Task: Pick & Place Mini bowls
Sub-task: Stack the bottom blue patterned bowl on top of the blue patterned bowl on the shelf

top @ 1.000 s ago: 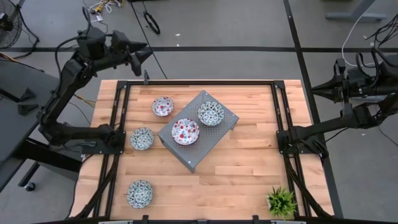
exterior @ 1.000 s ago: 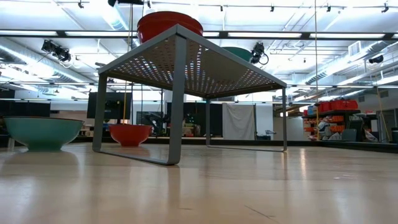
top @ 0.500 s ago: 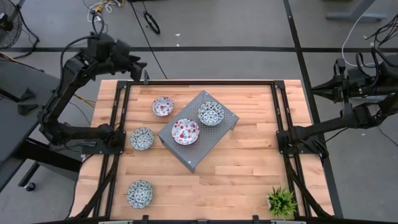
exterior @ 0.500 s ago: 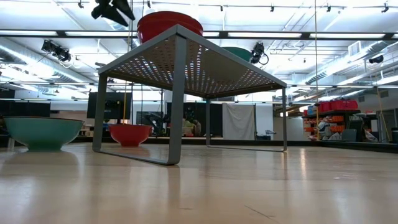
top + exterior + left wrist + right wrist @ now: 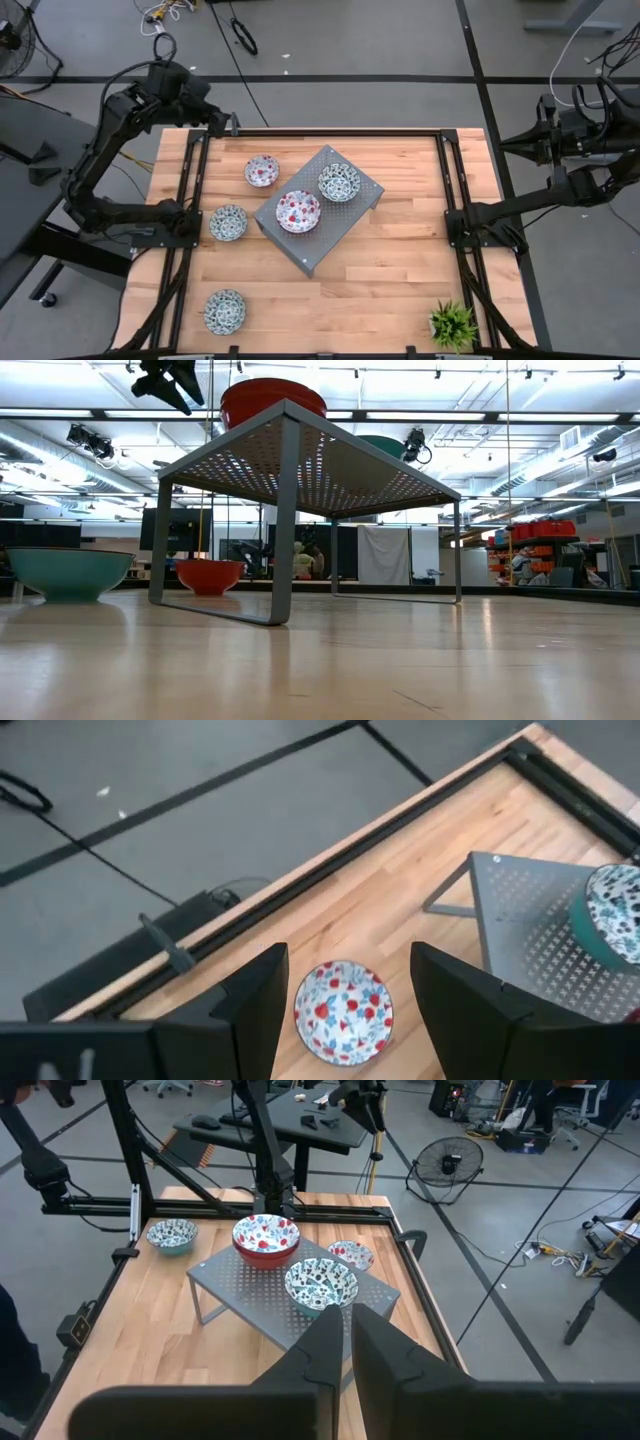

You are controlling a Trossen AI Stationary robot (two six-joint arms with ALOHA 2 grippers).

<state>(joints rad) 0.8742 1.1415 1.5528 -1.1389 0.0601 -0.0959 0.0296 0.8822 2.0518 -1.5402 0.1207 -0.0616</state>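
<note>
High view: the left gripper (image 5: 215, 118) hung over the table's far-left corner, jaws spread wide and holding nothing, a red mini bowl (image 5: 344, 1011) on the table (image 5: 400, 270) showing between its fingers; the right gripper (image 5: 346, 1342) sat off the right edge, jaws nearly closed and empty; a red bowl (image 5: 298, 210) and a teal bowl (image 5: 339, 182) rested on the grey perforated stand (image 5: 330, 235); two teal bowls (image 5: 228, 222) lay on the wood at left.
</note>
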